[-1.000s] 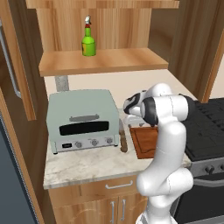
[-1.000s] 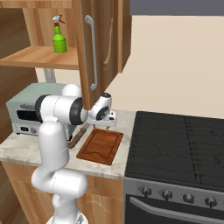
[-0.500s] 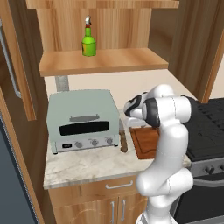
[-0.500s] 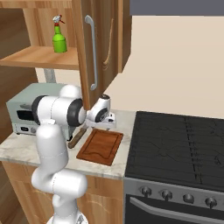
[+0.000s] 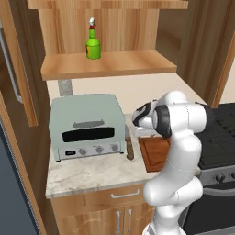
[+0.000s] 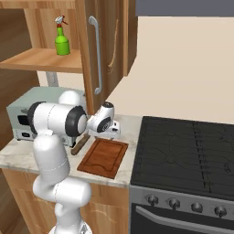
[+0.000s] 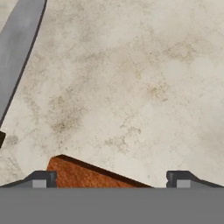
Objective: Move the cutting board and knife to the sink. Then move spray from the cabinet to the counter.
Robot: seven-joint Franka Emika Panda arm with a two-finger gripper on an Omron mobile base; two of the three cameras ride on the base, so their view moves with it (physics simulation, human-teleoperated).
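Observation:
The reddish-brown cutting board (image 6: 103,157) lies on the marbled counter (image 5: 92,172) between the toaster oven and the stove; one corner (image 7: 83,175) of it sits between my fingertips. The knife (image 6: 80,144) lies along the board's left side, its brown handle (image 5: 129,149) toward the front and its grey blade (image 7: 17,48) on bare stone. My gripper (image 7: 111,180) is open, low over the board's far end (image 6: 114,130), and holds nothing. The green spray (image 5: 93,43) stands upright on the cabinet shelf (image 5: 110,64). The sink is out of view.
A pale green toaster oven (image 5: 87,124) fills the counter's left part, close to the knife. The black stovetop (image 6: 183,151) borders the board on the right. The cabinet door (image 6: 98,55) with its silver bar handle hangs open above the arm.
My hand has sunk a little lower toward the far end of the board. The board has shifted slightly toward the front; the knife and the spray have stayed put.

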